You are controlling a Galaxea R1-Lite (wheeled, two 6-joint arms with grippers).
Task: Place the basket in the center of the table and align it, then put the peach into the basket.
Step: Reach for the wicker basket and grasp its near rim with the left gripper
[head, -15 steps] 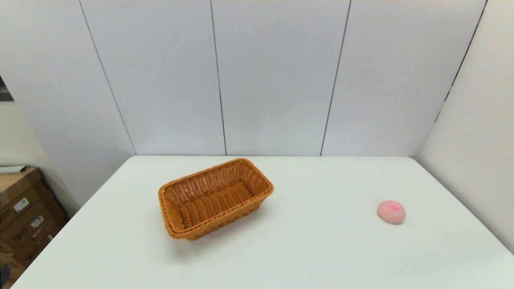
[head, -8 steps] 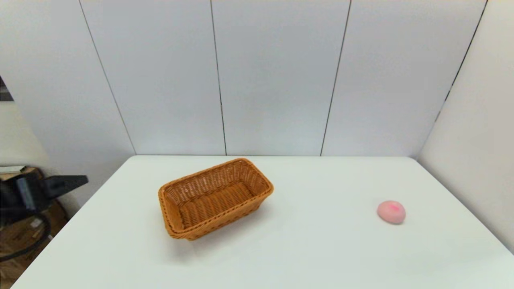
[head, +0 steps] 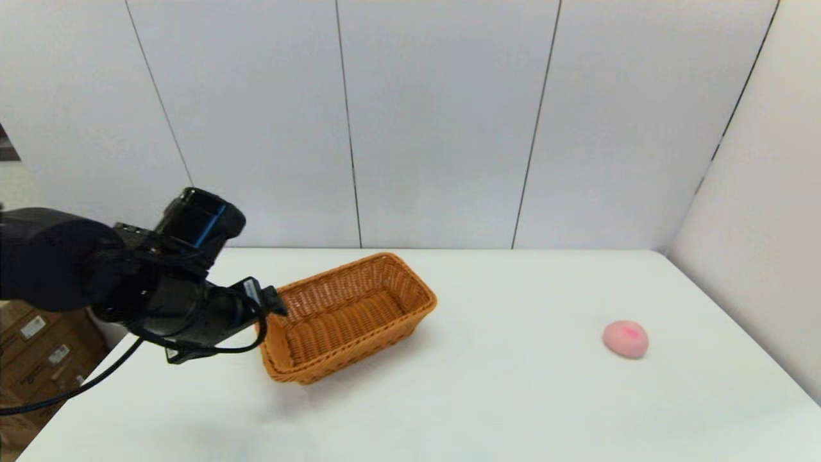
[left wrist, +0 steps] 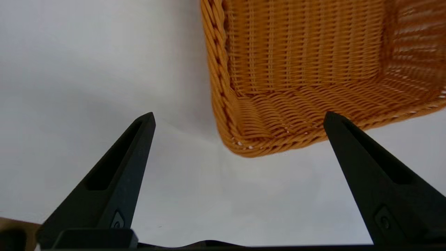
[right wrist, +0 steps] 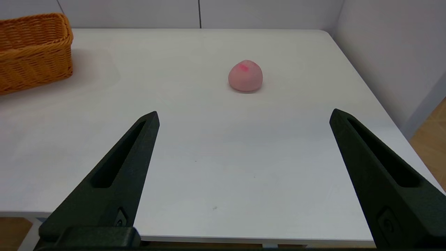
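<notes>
left pincer (head: 272, 303) spread wide, swung in from bench's left edge to the basket's (head: 349, 317) near-left corner, no contact yet | basket left of centre, skewed | peach (head: 625, 338) near right edge | right pincer (right wrist: 244, 116) spread, idle at front edge

A lab or test booth, by the look of it — a plain white surface (head: 500, 398) closed in along its far edge and right edge by bare pale panel walls (head: 442, 122) with thin dark seams. Off the surface's left edge stand stacked cardboard boxes (head: 38, 359) with shipping labels — storage, not furnishing. Wood-toned floor (right wrist: 432, 150) shows past the right edge.
</notes>
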